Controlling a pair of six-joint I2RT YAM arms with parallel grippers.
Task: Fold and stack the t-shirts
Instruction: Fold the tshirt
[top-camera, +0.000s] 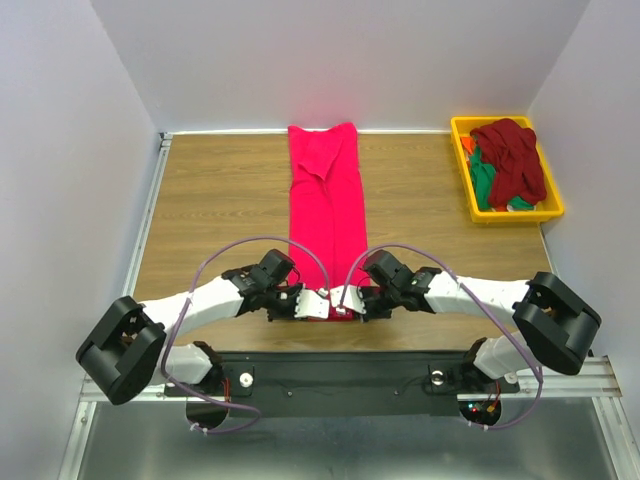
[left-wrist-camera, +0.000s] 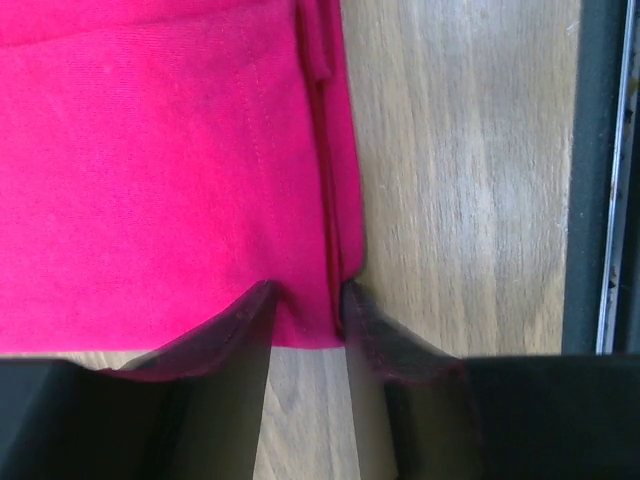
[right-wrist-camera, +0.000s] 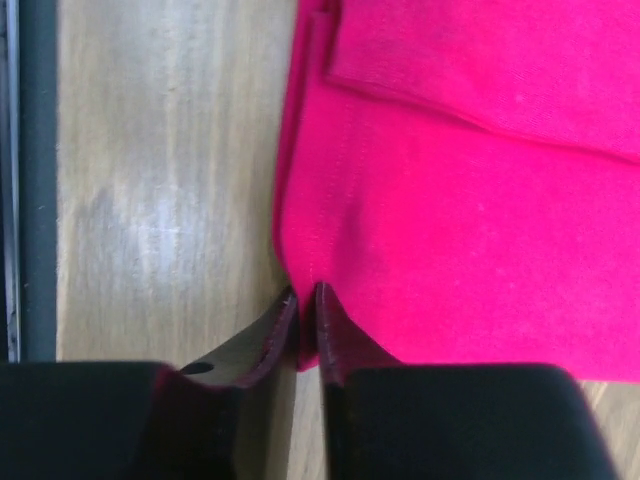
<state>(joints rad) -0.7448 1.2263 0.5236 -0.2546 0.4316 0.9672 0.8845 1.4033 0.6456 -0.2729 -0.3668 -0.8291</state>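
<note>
A bright crimson-pink t-shirt (top-camera: 325, 200) lies folded into a long narrow strip down the middle of the wooden table, from the far edge to the near edge. My left gripper (top-camera: 316, 305) is at its near left corner. In the left wrist view its jaws (left-wrist-camera: 307, 295) stand partly open astride the hem corner of the shirt (left-wrist-camera: 160, 170). My right gripper (top-camera: 347, 302) is at the near right corner. In the right wrist view its jaws (right-wrist-camera: 307, 292) are pinched shut on the shirt's (right-wrist-camera: 480, 220) hem edge.
A yellow tray (top-camera: 505, 215) stands at the far right. It holds a dark maroon shirt (top-camera: 512, 155) on top of green cloth (top-camera: 483, 185) and orange cloth (top-camera: 467, 146). A metal rail (top-camera: 145, 215) runs along the table's left edge. Walls close in on three sides.
</note>
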